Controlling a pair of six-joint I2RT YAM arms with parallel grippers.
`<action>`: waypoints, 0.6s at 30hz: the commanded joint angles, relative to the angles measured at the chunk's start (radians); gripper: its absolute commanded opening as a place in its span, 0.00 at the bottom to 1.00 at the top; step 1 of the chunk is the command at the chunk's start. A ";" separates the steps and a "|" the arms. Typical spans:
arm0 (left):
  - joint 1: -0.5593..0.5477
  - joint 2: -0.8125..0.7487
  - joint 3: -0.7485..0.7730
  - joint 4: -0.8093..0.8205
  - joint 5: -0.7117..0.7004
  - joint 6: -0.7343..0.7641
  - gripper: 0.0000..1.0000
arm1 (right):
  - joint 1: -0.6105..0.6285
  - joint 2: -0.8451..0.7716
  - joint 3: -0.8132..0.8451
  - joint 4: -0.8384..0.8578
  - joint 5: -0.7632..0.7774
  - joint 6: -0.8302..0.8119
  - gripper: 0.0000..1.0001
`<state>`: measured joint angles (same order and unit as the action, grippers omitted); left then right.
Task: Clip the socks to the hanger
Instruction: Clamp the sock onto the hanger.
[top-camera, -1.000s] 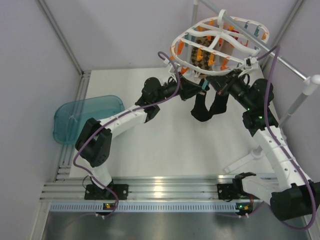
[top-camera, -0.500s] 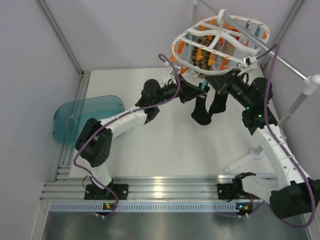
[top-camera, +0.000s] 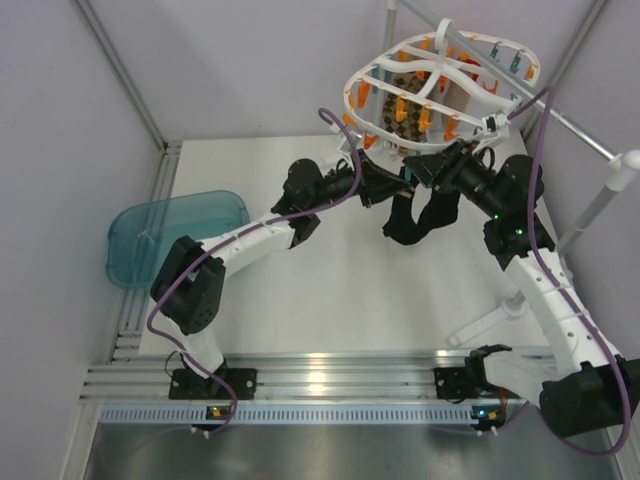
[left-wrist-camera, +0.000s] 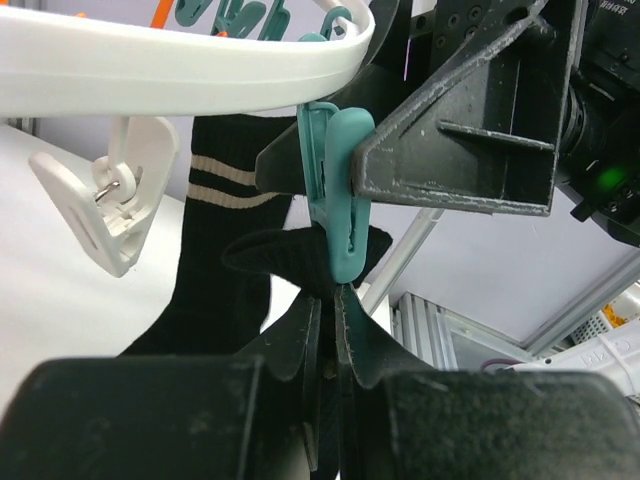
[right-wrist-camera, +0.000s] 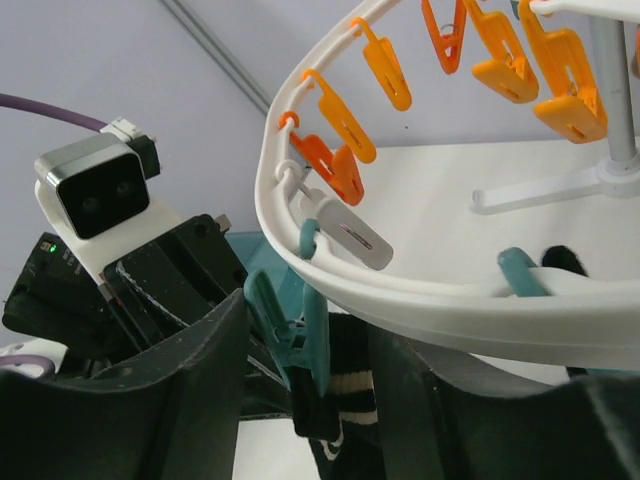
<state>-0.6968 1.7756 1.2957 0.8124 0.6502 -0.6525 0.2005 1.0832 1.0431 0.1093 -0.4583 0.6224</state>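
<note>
- The socks (top-camera: 402, 220) hang limp and black just under the near rim of the hanger (top-camera: 352, 92), side by side. The left wrist view shows pale stripes across one of the socks (left-wrist-camera: 215, 190) below that rim (left-wrist-camera: 150, 65).
- The left gripper (top-camera: 398, 186) is under the hanger's near edge. Its fingers (left-wrist-camera: 350, 340) are pressed nearly together on a bunched fold of black sock fabric.
- A teal clip (left-wrist-camera: 335, 190) hangs from the rim straight above that fold, with its lower tip at the fabric. Whether it bites the fabric cannot be told.
- The right gripper (top-camera: 425, 168) is also at the near rim. Its jaws are parted, with the teal clip (right-wrist-camera: 315, 320) standing between them.
- A white clip (left-wrist-camera: 95, 215) dangles from the rim beside the teal one, and orange clips (right-wrist-camera: 385, 70) run on along the rim (right-wrist-camera: 420, 295).
- A brown patterned sock (top-camera: 403, 118) hangs inside the hanger's frame.
- A white pole stand (top-camera: 600, 200) rises to the right of the hanger.
- A teal bin (top-camera: 175, 235) lies well to the left of the hanger.
</note>
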 joint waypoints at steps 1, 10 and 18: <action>-0.004 -0.061 0.034 0.099 0.005 -0.001 0.00 | -0.004 0.001 0.035 -0.017 -0.011 -0.010 0.49; 0.005 -0.088 0.005 0.030 0.017 0.013 0.57 | -0.004 -0.011 0.038 -0.037 -0.005 -0.033 0.67; 0.075 -0.228 -0.125 -0.128 0.045 0.068 0.68 | -0.004 -0.074 0.018 -0.109 0.027 -0.128 0.85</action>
<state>-0.6563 1.6341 1.2095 0.7273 0.6735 -0.6197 0.2001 1.0641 1.0431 0.0208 -0.4530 0.5510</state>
